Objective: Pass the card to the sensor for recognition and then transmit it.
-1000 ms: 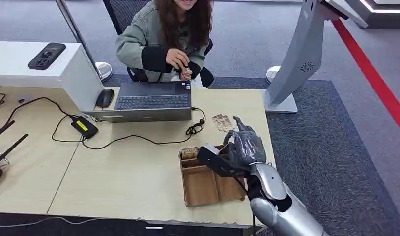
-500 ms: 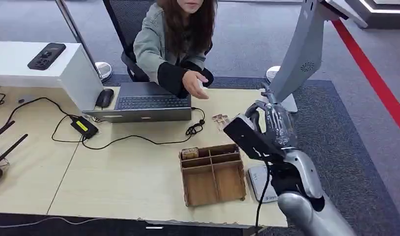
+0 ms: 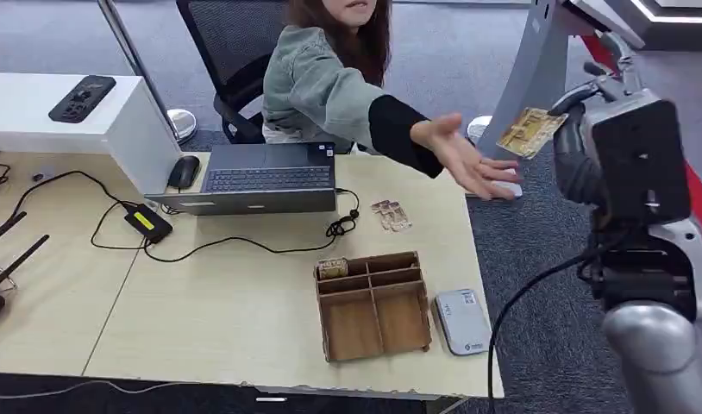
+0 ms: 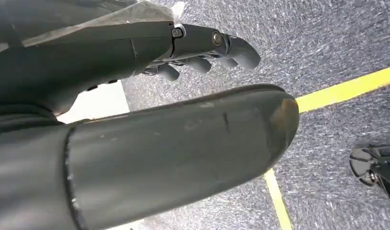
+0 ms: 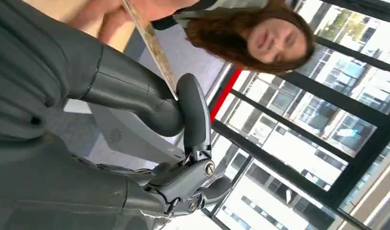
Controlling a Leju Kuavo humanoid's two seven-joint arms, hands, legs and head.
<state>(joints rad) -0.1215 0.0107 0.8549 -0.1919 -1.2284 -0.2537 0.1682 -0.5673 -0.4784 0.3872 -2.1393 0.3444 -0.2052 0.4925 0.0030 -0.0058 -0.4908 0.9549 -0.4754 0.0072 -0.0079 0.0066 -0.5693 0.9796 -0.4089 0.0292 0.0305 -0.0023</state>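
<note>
My right hand [image 3: 593, 138] is raised high at the right, past the table's edge, pinching a tan card [image 3: 530, 131] between thumb and finger. In the right wrist view the card [image 5: 150, 40] shows edge-on against the thumb [image 5: 193, 112]. A seated person stretches an open hand [image 3: 468, 162] toward the card, just below and left of it, apart from it. The grey card sensor [image 3: 460, 321] lies on the table beside the wooden organizer [image 3: 372, 304]. My left hand [image 4: 202, 52] hangs over the carpet, its fingers extended with nothing in them.
A laptop [image 3: 261, 178], mouse [image 3: 183, 172], black adapter with cables [image 3: 147, 221] and several small cards [image 3: 391, 215] lie on the wooden table [image 3: 201, 302]. A grey kiosk stand [image 3: 529, 95] rises behind my right hand. A white cabinet [image 3: 67, 121] stands at the left.
My right hand rose from the organizer, up and to the right, carrying the card. The person leaned over and reached an arm out toward the card.
</note>
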